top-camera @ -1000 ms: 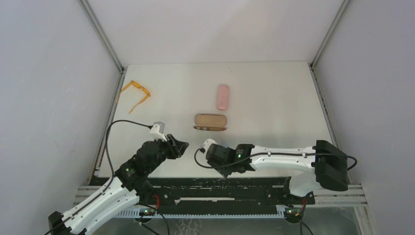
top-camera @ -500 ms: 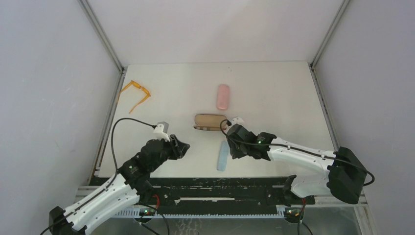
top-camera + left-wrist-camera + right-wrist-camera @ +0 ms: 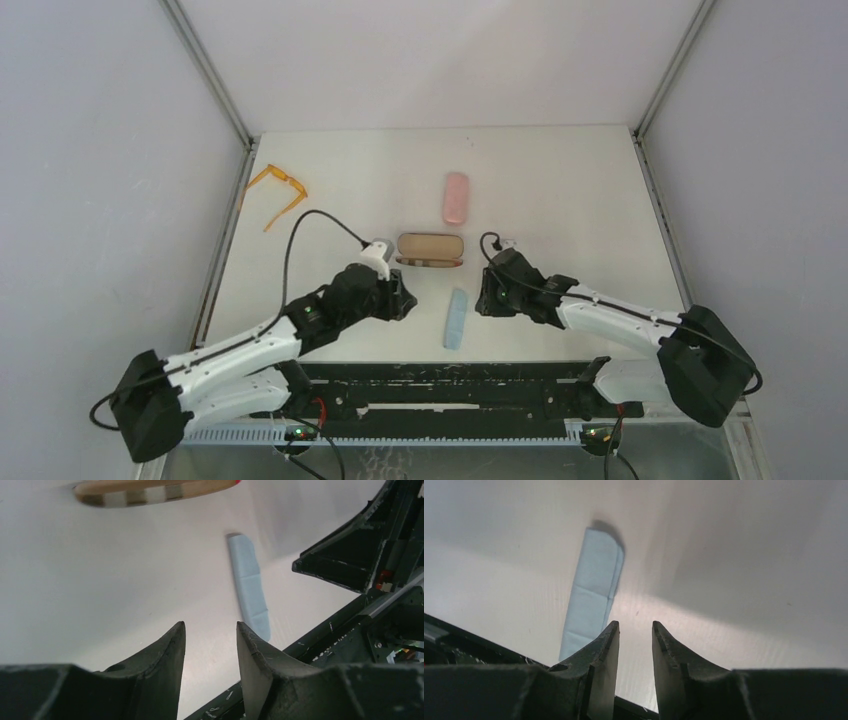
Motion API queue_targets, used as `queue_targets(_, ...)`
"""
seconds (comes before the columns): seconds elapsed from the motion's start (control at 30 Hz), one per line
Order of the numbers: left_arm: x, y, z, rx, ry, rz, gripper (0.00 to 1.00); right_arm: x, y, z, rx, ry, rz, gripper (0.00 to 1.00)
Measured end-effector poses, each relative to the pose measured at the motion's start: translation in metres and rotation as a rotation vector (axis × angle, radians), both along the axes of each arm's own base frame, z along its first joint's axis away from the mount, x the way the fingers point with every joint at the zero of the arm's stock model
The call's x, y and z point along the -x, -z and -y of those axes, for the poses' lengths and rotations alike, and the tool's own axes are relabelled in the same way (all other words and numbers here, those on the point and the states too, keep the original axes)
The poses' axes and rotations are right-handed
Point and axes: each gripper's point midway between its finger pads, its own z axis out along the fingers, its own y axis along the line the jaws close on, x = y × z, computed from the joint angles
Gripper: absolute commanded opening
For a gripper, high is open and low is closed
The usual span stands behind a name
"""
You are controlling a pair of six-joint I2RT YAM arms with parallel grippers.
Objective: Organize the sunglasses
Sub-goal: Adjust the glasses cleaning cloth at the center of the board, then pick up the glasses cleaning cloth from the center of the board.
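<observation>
The left gripper (image 3: pixel 210 629) and right gripper (image 3: pixel 635 626) are hanging slightly parted and empty beside the folded blue cloth (image 3: pixel 456 318), while the orange sunglasses (image 3: pixel 277 190) are lying uncased, seemingly awaiting tidying, at the table (image 3: pixel 560 180)'s far-left edge.

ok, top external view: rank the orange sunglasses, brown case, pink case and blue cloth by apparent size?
1. orange sunglasses: widest spread with the arms unfolded, though the frame is thin.
2. brown case.
3. pink case and blue cloth: too alike to rank. The cloth looks slightly longer and narrower.
</observation>
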Motion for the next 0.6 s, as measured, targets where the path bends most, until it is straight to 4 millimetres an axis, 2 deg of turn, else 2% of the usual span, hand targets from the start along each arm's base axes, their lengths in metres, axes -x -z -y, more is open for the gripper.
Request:
queue_targets(0.2,-0.013,-0.013,0.055,-0.047,0.098,-0.006,0.47,-0.007,-0.002,0.031,-0.074,0.153,0.034,0.30)
queue_targets(0.3,-0.021,-0.014,0.083,-0.069,0.133,-0.014,0.43,-0.008,-0.003,0.039,-0.105,0.186,0.044,0.30)
queue_targets(0.43,-0.025,0.004,0.105,-0.121,0.167,-0.047,0.38,-0.005,0.000,0.042,-0.130,0.190,0.039,0.30)
queue_targets(0.6,-0.016,0.029,0.124,-0.209,0.216,-0.091,0.35,0.001,0.009,0.045,-0.151,0.188,0.020,0.30)
